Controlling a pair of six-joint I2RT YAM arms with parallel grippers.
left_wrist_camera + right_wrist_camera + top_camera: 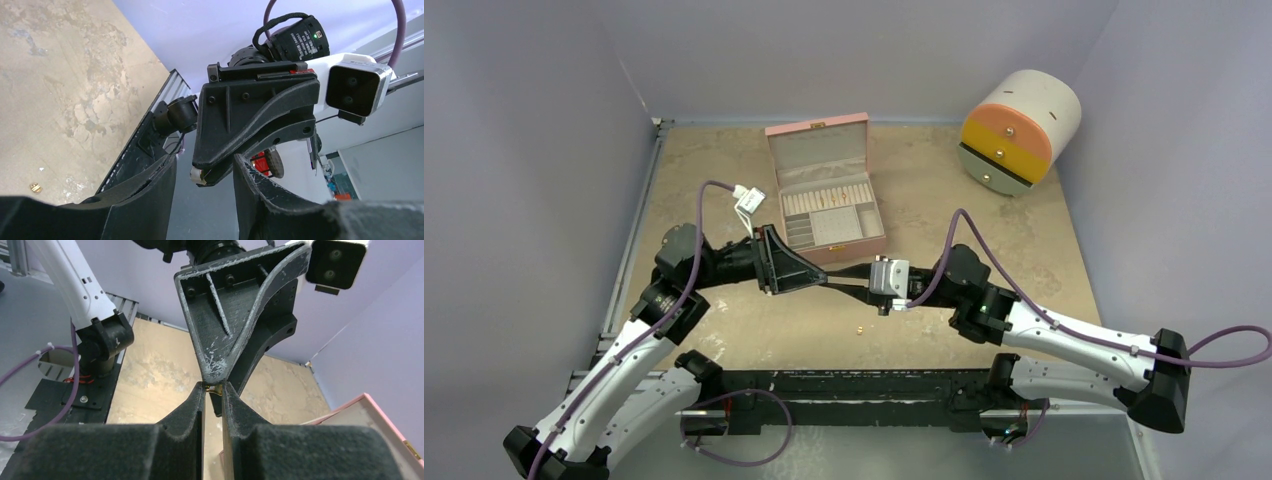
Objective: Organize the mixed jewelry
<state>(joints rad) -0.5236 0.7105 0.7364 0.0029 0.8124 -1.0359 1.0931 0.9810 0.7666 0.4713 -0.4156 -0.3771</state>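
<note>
A tiny gold jewelry piece (216, 389) is pinched at the very tips of my right gripper (214, 386), which is shut on it above the table. The left wrist view shows the same piece (198, 175) at the right gripper's tips (202, 179), between the spread fingers of my left gripper (204, 160), which is open around it without touching. From above, the two grippers meet tip to tip, left gripper (822, 279) and right gripper (839, 287), just in front of the box. Another small gold piece (861, 327) lies loose on the table, also visible from the left wrist (35, 187).
An open pink jewelry box (819, 128) with ring rolls and small compartments stands behind the grippers. A round white organizer with orange and yellow drawers (1019, 125) stands upright at the back right. Lavender walls enclose the table.
</note>
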